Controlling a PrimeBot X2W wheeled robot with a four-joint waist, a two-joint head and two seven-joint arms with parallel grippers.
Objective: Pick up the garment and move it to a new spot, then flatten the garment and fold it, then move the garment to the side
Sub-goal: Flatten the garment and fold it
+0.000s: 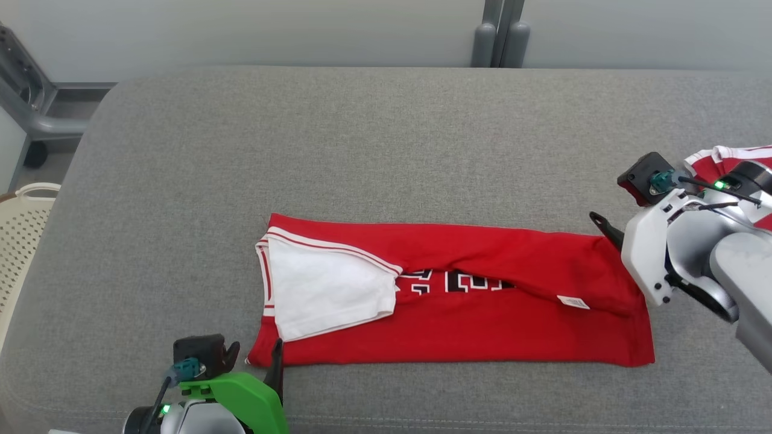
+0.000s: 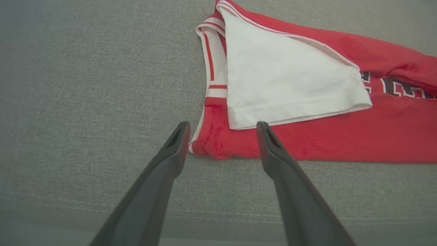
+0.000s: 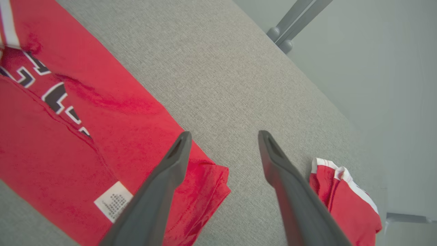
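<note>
Head view first: the red shirt (image 1: 470, 313) lies flat on the grey cushion (image 1: 362, 150), just toward 5 o'clock from the middle. It's folded into a long band, with a white sleeve (image 1: 325, 289) tucked over its 9 o'clock end. The left gripper (image 1: 256, 355) sits at 7 o'clock, right beside the shirt's near corner. The right gripper (image 1: 609, 232) is at 3 o'clock by the far corner of the other end. There's a second red garment (image 1: 730, 158) behind that arm and a laundry basket (image 1: 24, 241) at 9 o'clock.

Left wrist view: the left gripper (image 2: 223, 131) has its fingers spread wide and grasps nothing. The shirt (image 2: 341, 136) corner lies between the fingers, just below the level of the tips.

Right wrist view: the right gripper (image 3: 225, 136) is also spread and empty, one finger over the shirt (image 3: 51, 153) corner. The label (image 3: 112, 201) is at 7 o'clock.

My read: we're mid-fold, long sides done. The next move probably needs a firm pinch through all layers at one short end, then carrying it across to the other without dragging that sleeve loose.
</note>
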